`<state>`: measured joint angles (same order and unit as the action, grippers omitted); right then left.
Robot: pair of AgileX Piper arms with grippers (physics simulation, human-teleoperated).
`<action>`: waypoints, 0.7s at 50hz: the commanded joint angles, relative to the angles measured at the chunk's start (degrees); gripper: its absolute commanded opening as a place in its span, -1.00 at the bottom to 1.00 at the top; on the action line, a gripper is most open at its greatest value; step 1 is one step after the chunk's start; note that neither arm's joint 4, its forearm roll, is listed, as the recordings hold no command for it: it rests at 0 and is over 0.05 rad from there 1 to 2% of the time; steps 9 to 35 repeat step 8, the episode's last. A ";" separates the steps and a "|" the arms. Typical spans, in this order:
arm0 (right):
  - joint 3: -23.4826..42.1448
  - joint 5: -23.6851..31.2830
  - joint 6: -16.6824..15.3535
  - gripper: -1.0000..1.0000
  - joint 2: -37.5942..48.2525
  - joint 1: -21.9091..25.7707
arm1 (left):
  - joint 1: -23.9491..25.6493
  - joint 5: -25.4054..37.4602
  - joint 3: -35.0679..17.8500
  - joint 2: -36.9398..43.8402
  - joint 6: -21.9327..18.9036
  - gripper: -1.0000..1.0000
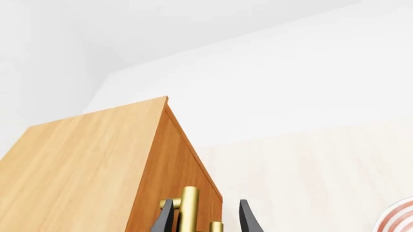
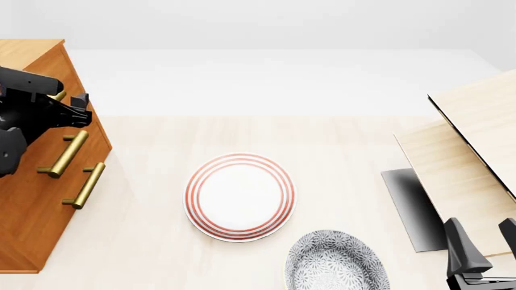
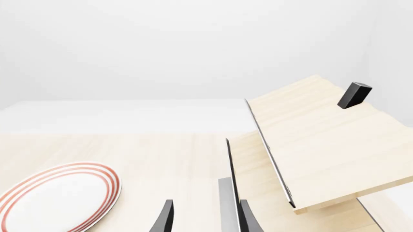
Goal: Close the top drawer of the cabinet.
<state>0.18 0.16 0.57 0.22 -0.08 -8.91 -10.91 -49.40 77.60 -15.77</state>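
The cabinet (image 2: 32, 199) is orange-brown wood with fine grain and a smooth, matt finish; its bar handles (image 2: 64, 154) look like polished brass, faintly glossy. The surface (image 2: 145, 254) is pale wood, matt. Right of the cabinet, the red-ringed plate (image 2: 239, 196) looks smooth and glazed. The slanted boards (image 2: 475, 139) are light, unvarnished-looking wood. The left claw (image 1: 208, 217) has dark matt fingers.

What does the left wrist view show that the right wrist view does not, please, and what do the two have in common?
Only the left wrist view shows the cabinet and the left gripper, its fingers either side of a brass handle. Only the right wrist view shows the pale slanted boards, a small black block on the upper one, and the right gripper, open with nothing between its fingers. Both show the red-ringed plate and the light tabletop.
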 commanded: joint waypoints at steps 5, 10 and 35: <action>0.00 -0.01 -0.01 1.00 0.00 0.00 | 12.62 -1.55 9.25 -13.59 10.56 1.00; 0.00 0.00 0.00 1.00 0.00 0.00 | 17.10 -5.54 16.45 -19.83 16.11 1.00; 0.00 0.00 0.00 1.00 0.00 0.00 | 17.10 -5.54 16.45 -19.83 16.11 1.00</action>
